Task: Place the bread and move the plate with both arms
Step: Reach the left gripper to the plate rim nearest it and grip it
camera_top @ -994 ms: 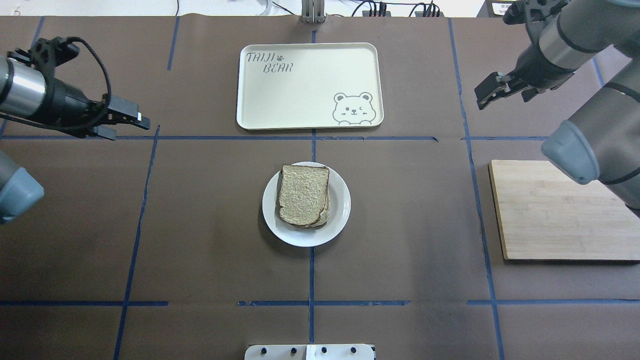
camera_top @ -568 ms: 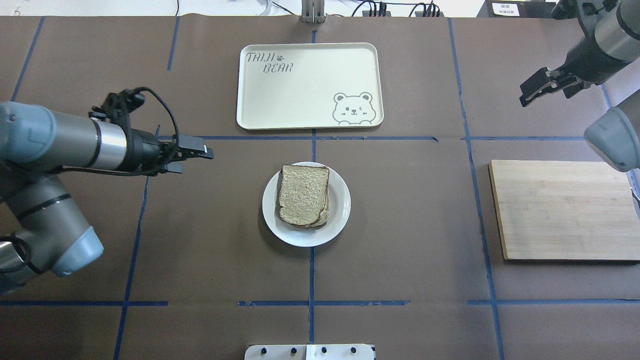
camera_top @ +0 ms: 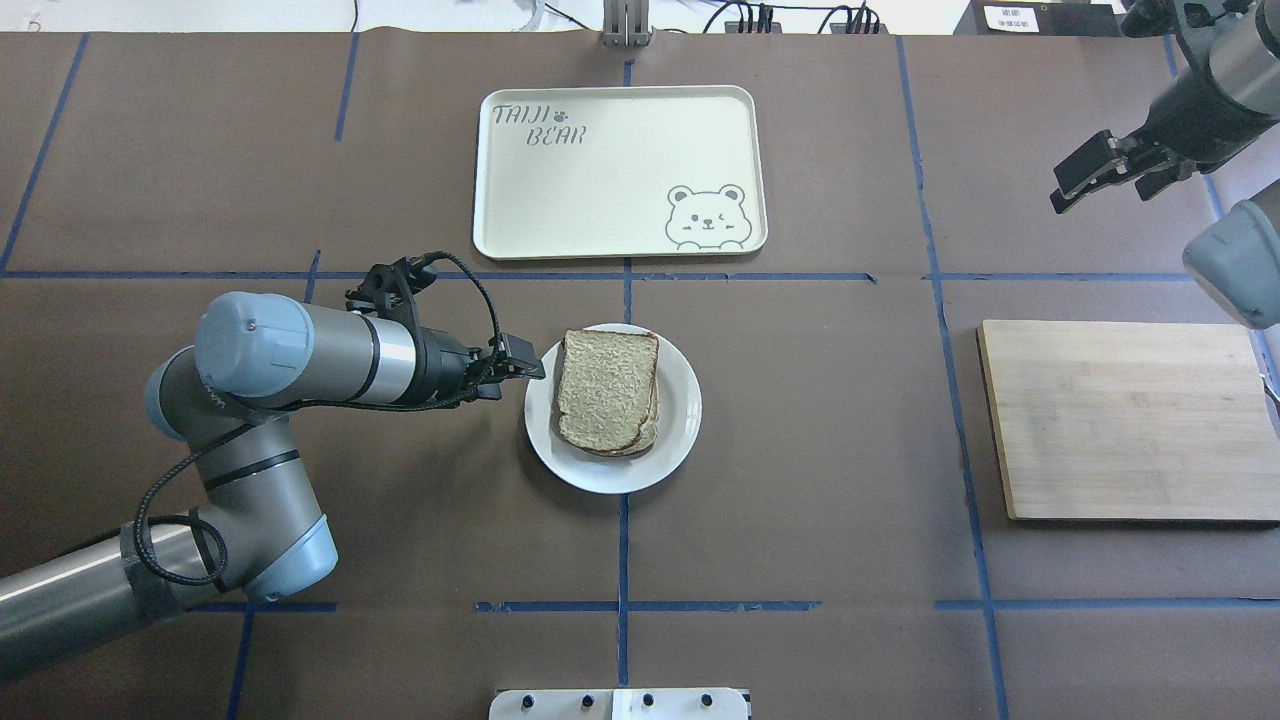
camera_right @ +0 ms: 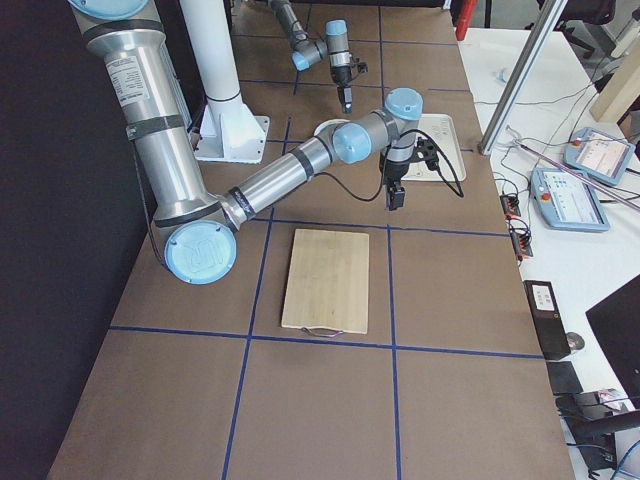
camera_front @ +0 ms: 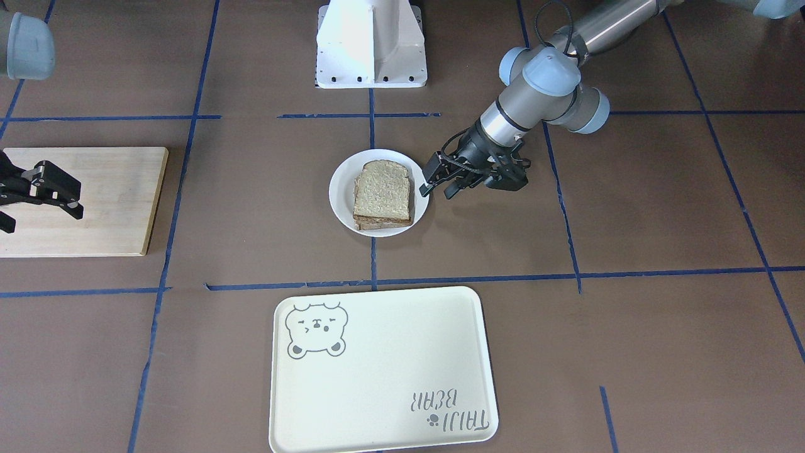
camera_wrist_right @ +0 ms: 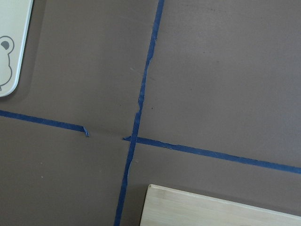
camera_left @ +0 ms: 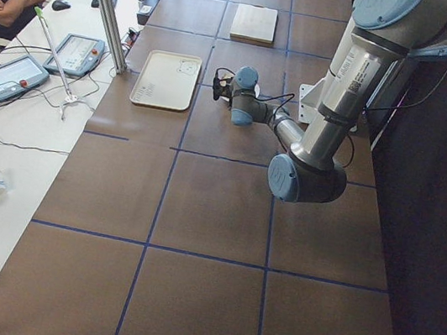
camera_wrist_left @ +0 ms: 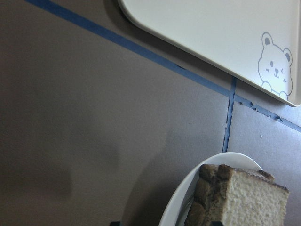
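Observation:
The bread (camera_top: pixel 608 388), a speckled wholegrain slice with a dark crust, lies on top of another slice on the small white plate (camera_top: pixel 682 420) at the table's middle. It also shows in the front view (camera_front: pixel 382 194) on the plate (camera_front: pixel 339 189). My left gripper (camera_top: pixel 522 372) is open and empty, low beside the plate's left rim, seen too in the front view (camera_front: pixel 439 184). The left wrist view shows the bread's corner (camera_wrist_left: pixel 247 200) and the plate's rim (camera_wrist_left: pixel 186 193). My right gripper (camera_top: pixel 1100 188) is open and empty, raised far to the right.
A cream tray with a bear drawing (camera_top: pixel 620 170) lies behind the plate. A wooden cutting board (camera_top: pixel 1120 420) lies at the right, below my right gripper (camera_front: pixel 39 214). Blue tape lines cross the brown table. The white pedestal (camera_front: pixel 371 44) stands at the near edge.
My left arm has swung in from the far left, and its gripper now sits by the plate's left rim. My right gripper has drawn back to the right. Bread and plate have not moved.

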Robot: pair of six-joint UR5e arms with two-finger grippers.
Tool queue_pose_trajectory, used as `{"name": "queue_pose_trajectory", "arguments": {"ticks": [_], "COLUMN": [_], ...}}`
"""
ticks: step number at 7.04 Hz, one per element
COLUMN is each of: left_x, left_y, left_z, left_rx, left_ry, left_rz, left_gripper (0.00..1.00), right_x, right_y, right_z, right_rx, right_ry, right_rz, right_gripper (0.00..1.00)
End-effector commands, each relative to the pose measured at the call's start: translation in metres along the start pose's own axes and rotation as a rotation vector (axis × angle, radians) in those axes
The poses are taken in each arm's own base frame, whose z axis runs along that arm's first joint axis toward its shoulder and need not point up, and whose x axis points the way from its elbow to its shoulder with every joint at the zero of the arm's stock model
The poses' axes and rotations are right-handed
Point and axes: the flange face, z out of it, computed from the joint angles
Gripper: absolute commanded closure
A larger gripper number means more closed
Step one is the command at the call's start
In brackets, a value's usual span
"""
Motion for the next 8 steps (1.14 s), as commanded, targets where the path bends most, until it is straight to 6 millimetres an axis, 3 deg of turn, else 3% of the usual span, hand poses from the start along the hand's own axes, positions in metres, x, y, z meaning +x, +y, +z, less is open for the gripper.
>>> {"name": "queue_pose_trajectory", "arguments": {"ticks": [1,4,8], "left_x": [0.001,0.004,0.003], "left_y": [0.009,0.014,0.018], "left_z": [0.012,0.016,0.025], "left_rx": [-0.015,-0.024,-0.032], "left_ry": [-0.008,-0.009,-0.019], "left_rz": [0.001,0.003,0.003], "left_gripper": [0.36,0.47,0.5], "right_x": [0.0,0.001,-0.001], "right_y": [-0.001,-0.001,-0.002], "right_z": [0.0,-0.002,-0.003], "right_rx": [0.0,0.003,0.005], "right_ry": [-0.001,-0.003,-0.005], "right_rz": [0.002,0.002,0.004], "right_gripper": [0.0,0.0,0.0]}}
